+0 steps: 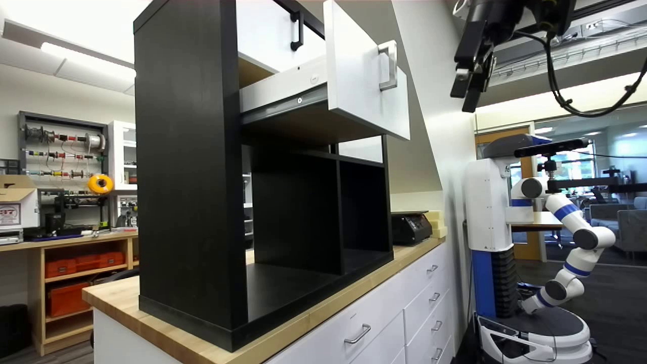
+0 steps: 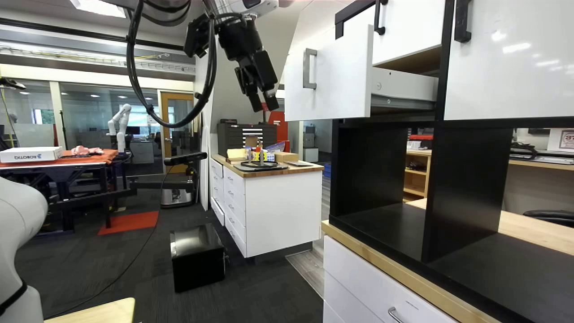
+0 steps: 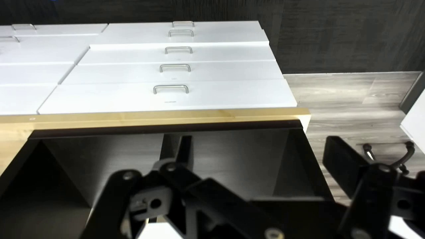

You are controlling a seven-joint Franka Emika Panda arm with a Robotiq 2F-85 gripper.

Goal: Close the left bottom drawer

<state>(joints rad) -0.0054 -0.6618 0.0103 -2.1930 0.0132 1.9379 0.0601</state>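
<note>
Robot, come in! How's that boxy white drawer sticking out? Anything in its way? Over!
Black two-fingered end effector: open, holding nothing. Flat-fronted boxy white drawer: pulled out of black rectangular shelf unit. No blockage visible; drawer's inside hidden.

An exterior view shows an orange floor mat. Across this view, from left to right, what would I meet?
White ROBOTIQ box, orange floor mat, end effector, open drawer, rightmost white cabinet front.

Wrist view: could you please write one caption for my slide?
Open gripper seen against a black shelf unit on a wooden countertop, white drawers with metal handles beneath it.
</note>
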